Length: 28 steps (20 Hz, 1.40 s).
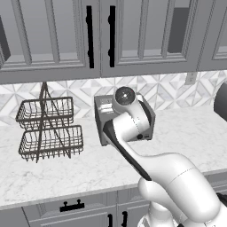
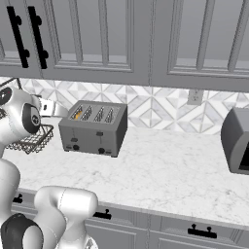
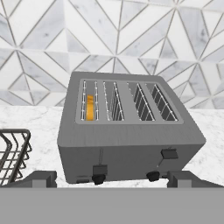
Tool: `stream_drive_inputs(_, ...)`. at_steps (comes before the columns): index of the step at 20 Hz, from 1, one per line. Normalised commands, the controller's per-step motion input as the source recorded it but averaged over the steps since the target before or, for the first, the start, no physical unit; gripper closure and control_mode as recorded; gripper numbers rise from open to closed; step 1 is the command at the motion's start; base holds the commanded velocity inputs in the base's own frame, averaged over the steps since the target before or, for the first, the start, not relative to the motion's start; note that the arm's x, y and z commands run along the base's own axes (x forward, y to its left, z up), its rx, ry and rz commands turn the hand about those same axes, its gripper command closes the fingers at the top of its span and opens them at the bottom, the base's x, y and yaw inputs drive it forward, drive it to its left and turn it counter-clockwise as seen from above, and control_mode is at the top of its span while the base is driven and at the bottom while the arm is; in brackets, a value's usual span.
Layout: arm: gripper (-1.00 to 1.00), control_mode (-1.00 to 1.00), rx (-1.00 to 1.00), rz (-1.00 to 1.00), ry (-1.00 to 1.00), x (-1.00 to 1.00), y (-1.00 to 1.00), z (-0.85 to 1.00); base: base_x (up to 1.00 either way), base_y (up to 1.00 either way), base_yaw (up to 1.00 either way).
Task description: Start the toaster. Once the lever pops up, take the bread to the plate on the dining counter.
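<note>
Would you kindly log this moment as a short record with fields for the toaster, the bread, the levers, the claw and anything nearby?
toaster: upright on the marble counter, against the tiled wall
bread: sunk in the leftmost slot in the hand view, orange crust showing
levers: left one lower than right one
claw: open, in front of the toaster, holding nothing
nearby: two-tier wire basket to the toaster's left

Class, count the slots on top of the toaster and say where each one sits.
4, side by side in a row across the top of the toaster. In the hand view, the leftmost holds the bread; the other three look empty.
</note>
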Motion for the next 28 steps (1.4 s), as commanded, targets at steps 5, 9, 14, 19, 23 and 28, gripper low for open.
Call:
stream_drive_inputs(5, -1.00, -1.00, 0.00, 0.00, 0.00, 0.00, 0.00, 0.00, 0.00, 0.00, 0.00)
stream_drive_inputs(9, -1.00, -1.00, 0.00, 0.00, 0.00, 0.00, 0.00, 0.00, 0.00, 0.00, 0.00)
stream_drive_inputs(14, -1.00, -1.00, 0.00, 0.00, 0.00, 0.00, 0.00, 0.00, 0.00, 0.00, 0.00)
stream_drive_inputs(19, -1.00, -1.00, 0.00, 0.00, 0.00, 0.00, 0.00, 0.00, 0.00, 0.00, 0.00)
stream_drive_inputs(23, -1.00, -1.00, 0.00, 0.00, 0.00, 0.00, 0.00, 0.00, 0.00, 0.00, 0.00)
stream_drive_inputs(28, -1.00, -1.00, 0.00, 0.00, 0.00, 0.00, 0.00, 0.00, 0.00, 0.00, 0.00)
